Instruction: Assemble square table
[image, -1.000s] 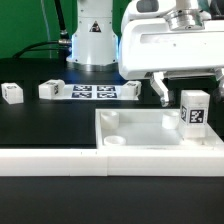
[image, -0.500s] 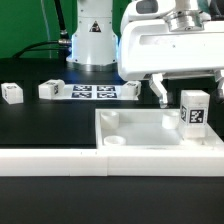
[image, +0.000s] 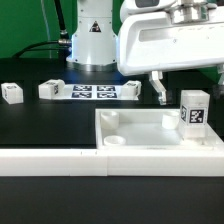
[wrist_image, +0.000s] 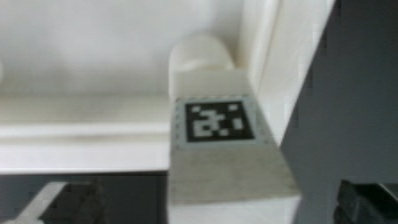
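Note:
The square table's white slab (image: 140, 128) lies at the front right, rim up, with corner holes. One white tagged leg (image: 193, 108) stands upright in its corner on the exterior view's right. My gripper (image: 190, 82) hangs just above that leg, open, with its fingers (image: 158, 92) spread wide on either side and not touching it. In the wrist view the leg (wrist_image: 217, 125) stands between the two dark fingertips (wrist_image: 63, 205), with gaps on both sides, and the slab's rim (wrist_image: 267, 50) lies beyond. Three more legs lie on the black table (image: 11, 93), (image: 52, 89), (image: 130, 88).
The marker board (image: 92, 92) lies flat between the loose legs at the back. A long low white border wall (image: 50, 160) runs along the front edge, touching the slab. The robot's base (image: 92, 40) stands at the back.
My gripper has turned a little above the upright leg and stays open. The leg and the slab have not moved.

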